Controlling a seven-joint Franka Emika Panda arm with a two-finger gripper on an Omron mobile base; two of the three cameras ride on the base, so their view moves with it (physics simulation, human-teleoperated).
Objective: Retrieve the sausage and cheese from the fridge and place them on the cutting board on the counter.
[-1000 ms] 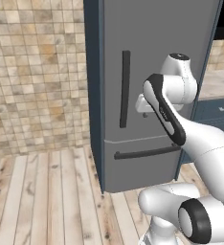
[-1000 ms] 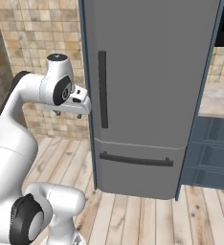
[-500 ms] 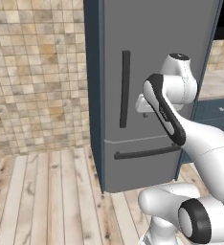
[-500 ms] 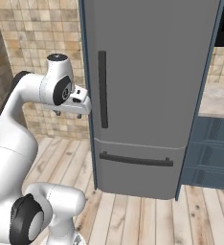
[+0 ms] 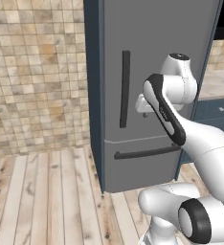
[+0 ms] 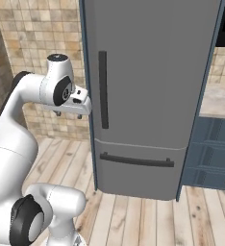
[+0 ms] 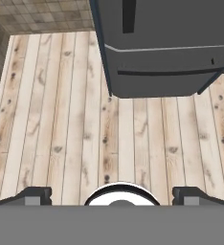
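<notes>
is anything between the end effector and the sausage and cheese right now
Yes. The fridge is shut: its grey upper door and the drawer front below it are both closed. The open end effector points down at the wooden floor, short of the vertical handle.

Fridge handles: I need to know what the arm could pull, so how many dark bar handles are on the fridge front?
2. A vertical handle on the upper door of the fridge, and a horizontal handle across the lower drawer. Other sides are hidden.

My view of the fridge point(image 6: 148, 96) interior blocked by shut doors, top beyond the frame, counter point(image 6: 220, 98) edge-cropped.
</notes>
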